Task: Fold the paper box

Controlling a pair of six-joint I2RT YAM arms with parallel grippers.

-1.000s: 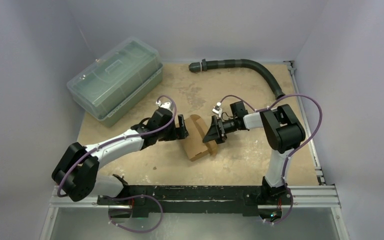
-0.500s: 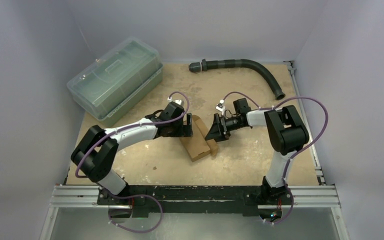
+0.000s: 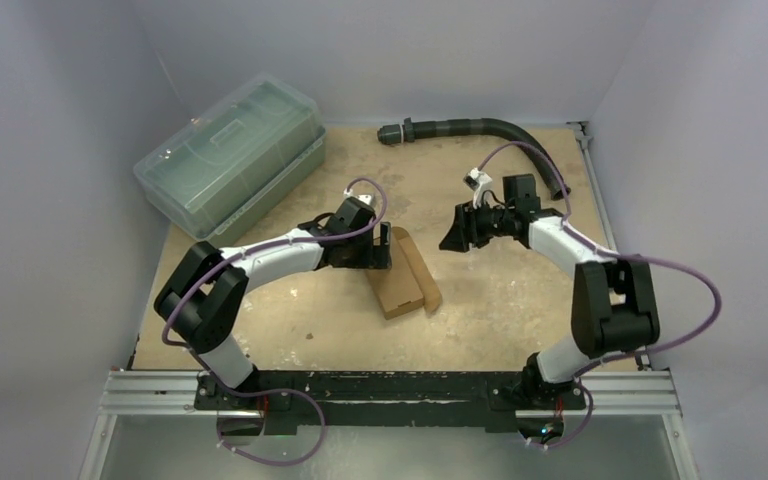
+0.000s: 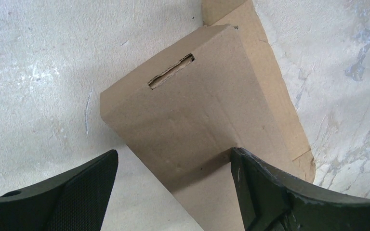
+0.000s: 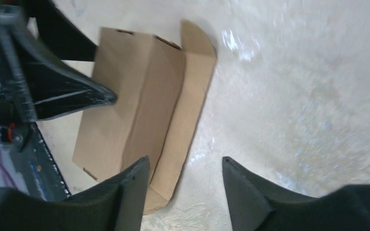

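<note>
A: Where is the box (image 3: pixel 397 287)?
B: Mid-table, with one flap (image 3: pixel 426 280) lying flat on its right. The left gripper (image 3: pixel 385 250) has its fingers wide astride the far end; the right gripper (image 3: pixel 448 232) is spread, empty and apart on the right

A: Which step?
B: Probably flap closing; next the right fingers must lift that flap while the left braces

Top view: the box (image 3: pixel 403 283) lies flat mid-table (image 3: pixel 500 300), a long flap along its right side. The left gripper (image 3: pixel 387 248) meets the box's far left edge. The right gripper (image 3: pixel 450 228) hangs apart to the far right. A bin (image 3: pixel 230 160) stands far left, and a hose (image 3: pixel 480 127) lies along the far edge.
</note>
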